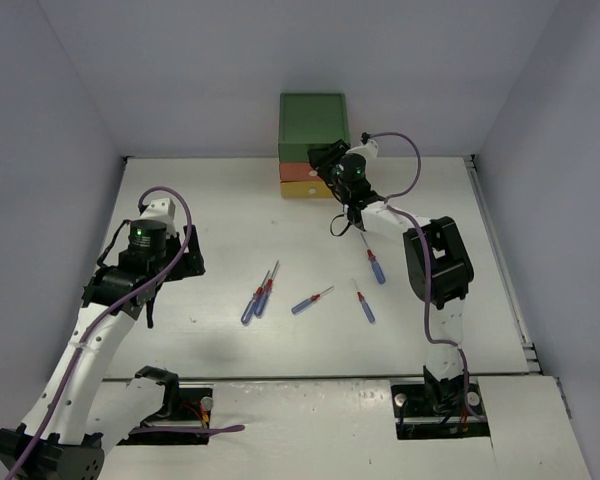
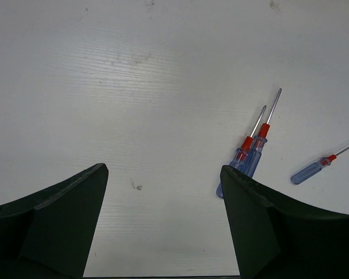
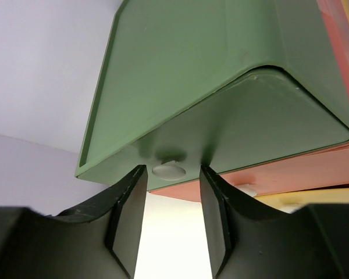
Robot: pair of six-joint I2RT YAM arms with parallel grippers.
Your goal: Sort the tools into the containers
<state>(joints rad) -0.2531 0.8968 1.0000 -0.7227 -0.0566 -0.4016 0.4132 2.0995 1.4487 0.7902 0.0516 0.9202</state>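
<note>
The right gripper (image 3: 173,173) stands partly open astride the white knob (image 3: 168,169) of the green drawer (image 3: 250,104), with a slim gap on each side and nothing held. The orange-red drawer (image 3: 279,174) and the yellow drawer (image 3: 320,199) are stacked below it at lower right. The left gripper (image 2: 163,170) is wide open and empty over the bare table (image 2: 134,70), with two blue-handled screwdrivers (image 2: 253,152) just beside its right finger, a third screwdriver (image 2: 320,165) at the right edge, and open room across the upper left.

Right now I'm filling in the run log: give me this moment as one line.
right gripper: open, straddling knob of green drawer | left gripper: open, over table | screwdrivers: five on table
</note>
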